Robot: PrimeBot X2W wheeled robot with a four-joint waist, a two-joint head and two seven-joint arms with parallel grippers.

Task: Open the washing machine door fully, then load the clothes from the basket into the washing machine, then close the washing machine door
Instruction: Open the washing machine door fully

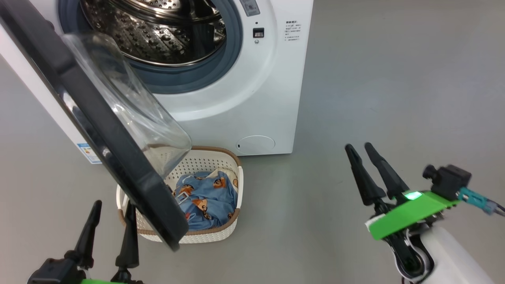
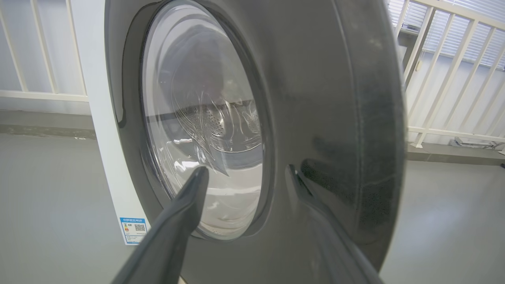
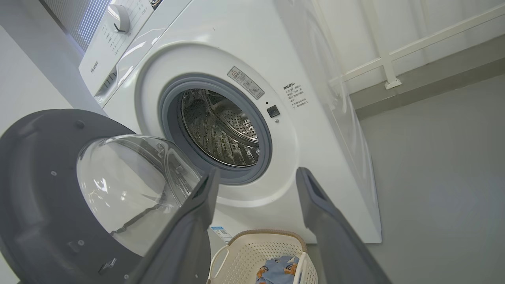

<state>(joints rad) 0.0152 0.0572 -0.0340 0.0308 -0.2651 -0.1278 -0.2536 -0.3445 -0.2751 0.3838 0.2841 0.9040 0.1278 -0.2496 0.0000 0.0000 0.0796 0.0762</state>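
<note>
We saw the washing machine door (image 1: 122, 161) standing out at an angle from the washing machine (image 1: 268, 79). The basket (image 1: 205, 232) sat on the floor (image 1: 394, 98) against the machine's front, its left end under the door's glass bowl, the clothes (image 1: 209, 197) inside. The left gripper (image 1: 113, 205) was spread wide and empty at the door's outer face; we couldn't tell if it touched. The right gripper (image 1: 359, 146) was wide and empty, well right of the basket.
</note>
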